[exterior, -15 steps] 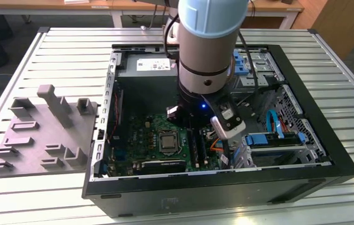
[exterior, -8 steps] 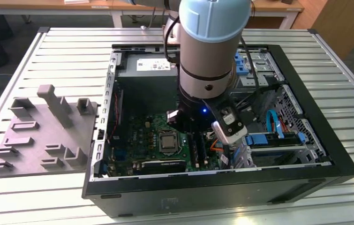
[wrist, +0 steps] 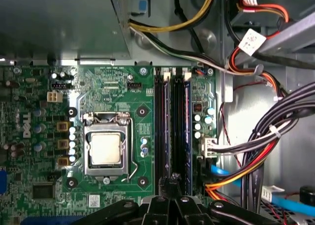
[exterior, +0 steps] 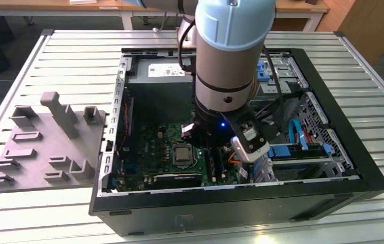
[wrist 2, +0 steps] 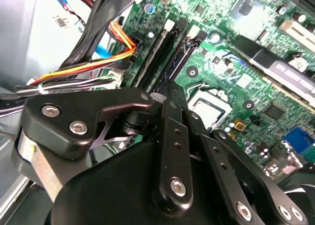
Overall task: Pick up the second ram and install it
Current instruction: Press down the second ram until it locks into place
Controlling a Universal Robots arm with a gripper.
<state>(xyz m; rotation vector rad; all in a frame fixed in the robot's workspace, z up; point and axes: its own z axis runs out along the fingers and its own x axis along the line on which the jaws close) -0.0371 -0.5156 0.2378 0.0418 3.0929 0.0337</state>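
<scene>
Exterior view, from its left: a grey moulded fixture (exterior: 49,142) with upright posts lies on the slatted metal table (exterior: 76,51), just beside the open computer case (exterior: 246,203). Inside the case, a grey power supply box (exterior: 161,76) sits at the far end. The green motherboard (exterior: 147,147) with its square silver socket (exterior: 180,154) covers the floor nearer the camera. The arm (exterior: 232,61) comes straight down into the middle of the case and hides the far part of the memory slots behind its wrist. Toward the exterior view's right, a metal drive cage (exterior: 314,122) holds blue cables (exterior: 297,137).

In the first wrist view, the socket (wrist: 106,148) lies beside four long black slots. The second ram (wrist: 170,131), dark blue-black, stands upright in one of the inner slots, and another dark stick (wrist: 187,131) stands in a slot further from the socket. The gripper (wrist: 172,183) has its fingers (wrist: 167,188) drawn together to a narrow tip right over the near end of the second ram. Whether the tip presses on the stick or only hangs just above it cannot be told, since the fingers cover that end. Bundled black, yellow and red wires (wrist: 256,156) run beside the slots.

In the second wrist view, the gripper (wrist 2: 170,94) points at the same slots, its black linkage (wrist 2: 98,121) filling the lower part of the view.
</scene>
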